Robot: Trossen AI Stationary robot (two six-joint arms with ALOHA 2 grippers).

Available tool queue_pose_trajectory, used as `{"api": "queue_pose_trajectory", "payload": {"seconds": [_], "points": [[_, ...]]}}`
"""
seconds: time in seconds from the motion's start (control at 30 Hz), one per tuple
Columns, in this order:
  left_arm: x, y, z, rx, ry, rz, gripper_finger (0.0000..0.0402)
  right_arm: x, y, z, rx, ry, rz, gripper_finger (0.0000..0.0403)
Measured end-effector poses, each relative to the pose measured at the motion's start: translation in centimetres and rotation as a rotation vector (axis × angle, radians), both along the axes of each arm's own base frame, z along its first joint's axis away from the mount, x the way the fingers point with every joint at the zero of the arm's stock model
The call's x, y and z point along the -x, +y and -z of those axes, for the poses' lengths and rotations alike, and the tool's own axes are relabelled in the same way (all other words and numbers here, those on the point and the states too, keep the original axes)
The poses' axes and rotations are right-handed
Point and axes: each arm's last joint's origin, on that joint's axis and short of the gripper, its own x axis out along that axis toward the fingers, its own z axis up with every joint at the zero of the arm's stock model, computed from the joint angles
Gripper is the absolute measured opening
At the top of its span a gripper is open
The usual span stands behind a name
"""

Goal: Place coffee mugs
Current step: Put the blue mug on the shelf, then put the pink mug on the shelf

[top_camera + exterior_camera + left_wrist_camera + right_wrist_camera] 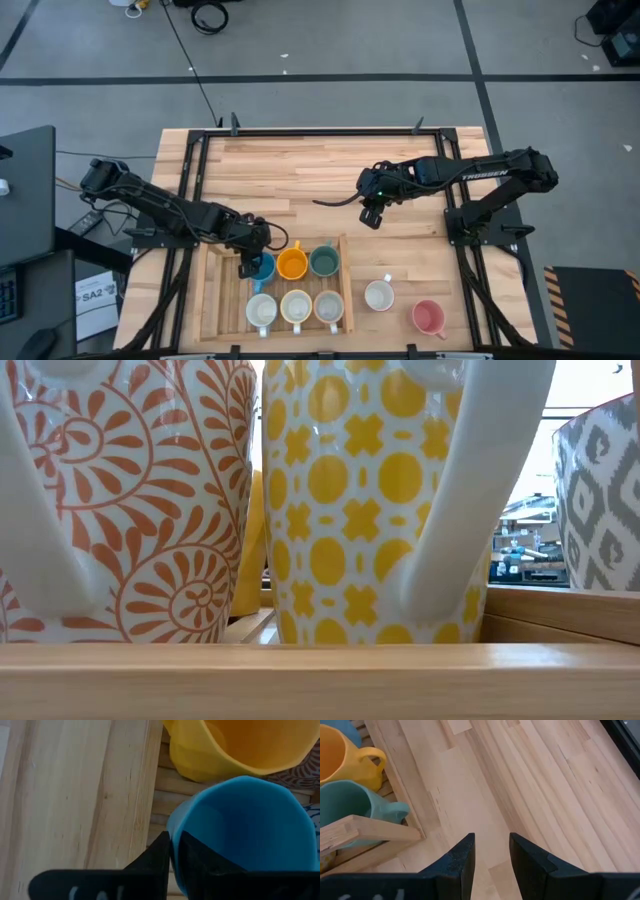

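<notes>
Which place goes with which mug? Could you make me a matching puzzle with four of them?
Things:
1. blue mug
2. orange mug
3. pink mug
4. white mug

Places:
A. in the wooden tray, middle of the back row
B. on the bare table, nearest the right front corner
C. its rim between the left tool's fingers
D. on the table just right of the tray

Pairs: 1-C, 2-A, 3-B, 4-D
</notes>
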Motion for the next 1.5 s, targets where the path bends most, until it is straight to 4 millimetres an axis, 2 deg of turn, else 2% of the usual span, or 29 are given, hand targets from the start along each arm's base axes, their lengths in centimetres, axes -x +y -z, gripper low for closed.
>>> {"api": "queue_pose_trajectory", "payload": {"seconds": [0.47, 1.03, 1.3, 1.5], "points": [[-0.1, 0.0, -0.1, 0.002, -0.013, -0.001, 0.0054, 0.0, 0.0, 0.0, 0.000, 0.000, 0.000, 0.0126], [-0.3, 0.0, -0.1, -0.003, -0.031, 0.010, 0.0177, 0.0, 0.0, 0.0, 0.000, 0.000, 0.000, 0.0126], [-0.2, 0.0, -0.3, 0.006, -0.030, 0.025, 0.0180, 0.0, 0.0, 0.0, 0.000, 0.000, 0.000, 0.0126], [0.1, 0.1, -1.5, 0.023, -0.072, 0.027, 0.0180, 0.0, 0.1, 0.0, -0.028, 0.002, -0.016, 0.0126]]}}
